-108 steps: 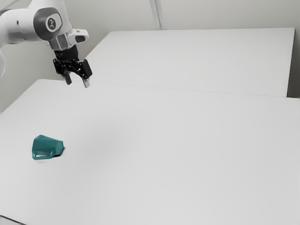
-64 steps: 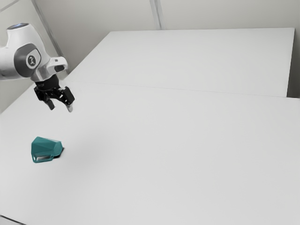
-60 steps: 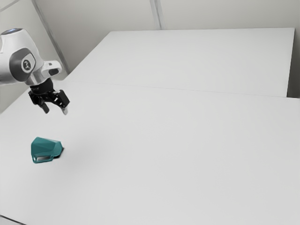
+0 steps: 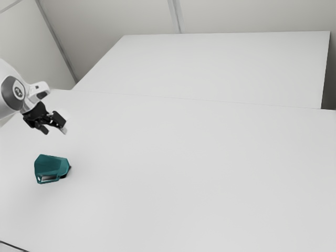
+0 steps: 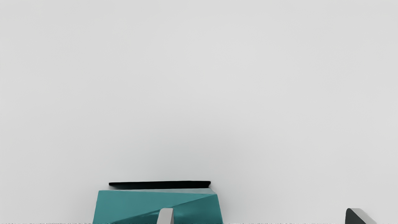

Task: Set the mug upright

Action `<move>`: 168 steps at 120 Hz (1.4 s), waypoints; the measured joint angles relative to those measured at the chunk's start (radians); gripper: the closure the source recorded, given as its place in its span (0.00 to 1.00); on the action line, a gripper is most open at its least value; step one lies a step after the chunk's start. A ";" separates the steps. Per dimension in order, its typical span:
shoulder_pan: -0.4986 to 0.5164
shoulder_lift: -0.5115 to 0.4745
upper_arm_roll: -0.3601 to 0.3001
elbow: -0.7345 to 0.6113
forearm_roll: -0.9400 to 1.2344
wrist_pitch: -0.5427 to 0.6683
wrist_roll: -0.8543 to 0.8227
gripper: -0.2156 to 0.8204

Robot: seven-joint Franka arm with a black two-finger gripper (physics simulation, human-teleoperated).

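Note:
In the exterior view the gripper [image 4: 54,130] hangs above the table at the left, higher than the mug and apart from it, with its two fingers spread and nothing between them. The teal mug [image 4: 51,165] lies on its side on the white table, its handle toward the view's lower edge. From the wrist, the gripper [image 5: 258,216] shows its fingertips far apart; one overlaps the mug [image 5: 136,205] in the picture, the other stands over bare table. Part of the mug is cut off by the picture's edge.
The white table [image 4: 199,173] extends widely toward the exterior view's right. Behind it is another white surface [image 4: 220,68], with pale walls beyond. A thin dark line [image 4: 13,246] runs at the exterior view's lower left corner.
My gripper has come down and toward the exterior view's left, closer to the mug, staying open. The mug's outline has shifted very slightly downward; it still lies on its side.

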 joint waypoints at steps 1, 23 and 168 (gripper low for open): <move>0.003 -0.001 0.000 -0.005 -0.001 0.001 0.005 0.21; 0.081 -0.094 0.001 -0.157 -0.010 0.025 0.092 0.21; 0.281 -0.006 0.001 -0.268 -0.258 0.185 0.542 0.21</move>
